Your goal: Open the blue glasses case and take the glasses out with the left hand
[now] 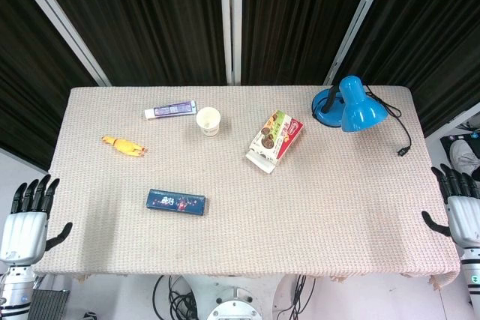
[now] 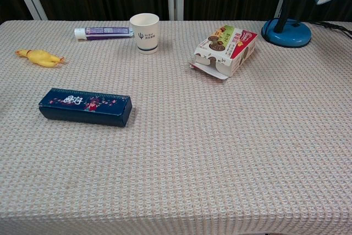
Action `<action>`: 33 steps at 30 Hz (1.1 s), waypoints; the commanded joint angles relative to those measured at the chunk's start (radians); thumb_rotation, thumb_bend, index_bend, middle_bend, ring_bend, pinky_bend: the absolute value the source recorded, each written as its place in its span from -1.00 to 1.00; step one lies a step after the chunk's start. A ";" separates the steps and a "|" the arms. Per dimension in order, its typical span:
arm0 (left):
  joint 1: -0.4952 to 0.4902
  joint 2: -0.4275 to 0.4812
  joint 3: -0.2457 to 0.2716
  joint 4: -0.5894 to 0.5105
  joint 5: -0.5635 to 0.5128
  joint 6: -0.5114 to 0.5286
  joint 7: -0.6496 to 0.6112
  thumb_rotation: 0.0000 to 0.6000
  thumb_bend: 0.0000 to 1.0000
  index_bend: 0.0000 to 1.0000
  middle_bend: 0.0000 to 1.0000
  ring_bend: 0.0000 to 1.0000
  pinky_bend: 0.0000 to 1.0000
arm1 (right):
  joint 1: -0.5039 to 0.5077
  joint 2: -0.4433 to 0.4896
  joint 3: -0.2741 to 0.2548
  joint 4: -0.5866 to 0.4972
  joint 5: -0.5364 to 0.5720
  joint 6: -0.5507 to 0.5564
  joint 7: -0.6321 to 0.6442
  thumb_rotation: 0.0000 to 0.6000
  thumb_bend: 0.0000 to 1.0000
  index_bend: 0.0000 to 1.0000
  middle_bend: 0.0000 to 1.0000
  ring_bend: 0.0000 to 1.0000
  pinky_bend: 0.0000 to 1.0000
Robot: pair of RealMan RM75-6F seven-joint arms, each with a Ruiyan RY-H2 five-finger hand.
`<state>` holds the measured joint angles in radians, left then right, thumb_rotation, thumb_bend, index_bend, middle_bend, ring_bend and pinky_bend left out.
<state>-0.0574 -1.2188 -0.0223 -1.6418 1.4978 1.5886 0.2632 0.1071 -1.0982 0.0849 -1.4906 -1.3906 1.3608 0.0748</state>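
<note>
The blue glasses case point(image 1: 177, 202) lies flat and closed in the lower left part of the head view, on the woven tablecloth point(image 1: 315, 207), its long side running nearly along the front edge. In the chest view the same case sits at middle left, its patterned lid facing up. Nothing touches it.

Down in the lower left corner of the head view, the left hand point(image 1: 26, 226) hangs off the table's left edge, fingers spread and pointing up, thumb out to the side, holding nothing. It is well apart from the case. Over at the lower right edge, the right hand point(image 1: 461, 211) sits just off the table's right side, fingers likewise apart and empty. Neither hand shows in the chest view.

Higher up on the left, a yellow rubber chicken point(image 1: 124, 145) lies on the cloth. Above the case, near the back edge, a tube of toothpaste point(image 1: 171, 111) lies beside a white paper cup point(image 1: 208, 121) that stands upright. Right of centre, an opened snack box point(image 1: 274, 140) lies tilted on its side. In the upper right, a blue desk lamp point(image 1: 351, 105) stands with its shade bent downward, its black cord point(image 1: 401, 129) trailing toward the right edge.
</note>
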 commanded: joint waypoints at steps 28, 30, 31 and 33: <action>-0.348 -0.067 -0.068 -0.039 -0.076 -0.576 -0.191 1.00 -0.26 -1.00 -0.94 -1.00 -0.96 | 0.003 0.056 0.057 -0.029 0.070 -0.003 0.035 1.00 -0.46 -1.00 -1.00 -1.00 -1.00; -0.371 -0.084 -0.065 -0.010 -0.078 -0.606 -0.190 1.00 -0.26 -1.00 -0.93 -1.00 -0.96 | 0.003 0.060 0.058 -0.039 0.073 -0.003 0.030 1.00 -0.45 -1.00 -1.00 -1.00 -1.00; -0.382 -0.094 -0.061 0.003 -0.085 -0.622 -0.176 1.00 -0.26 -1.00 -0.92 -1.00 -0.96 | 0.001 0.062 0.060 -0.043 0.075 0.000 0.028 1.00 -0.45 -1.00 -1.00 -1.00 -1.00; -0.394 -0.101 -0.056 0.009 -0.114 -0.651 -0.152 1.00 -0.26 -1.00 -0.90 -1.00 -0.96 | -0.001 0.065 0.061 -0.047 0.081 0.001 0.024 1.00 -0.45 -1.00 -1.00 -1.00 -1.00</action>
<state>-0.4244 -1.2998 -0.0780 -1.6501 1.4146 0.9721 0.1017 0.1072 -1.0343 0.1452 -1.5362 -1.3109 1.3614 0.1003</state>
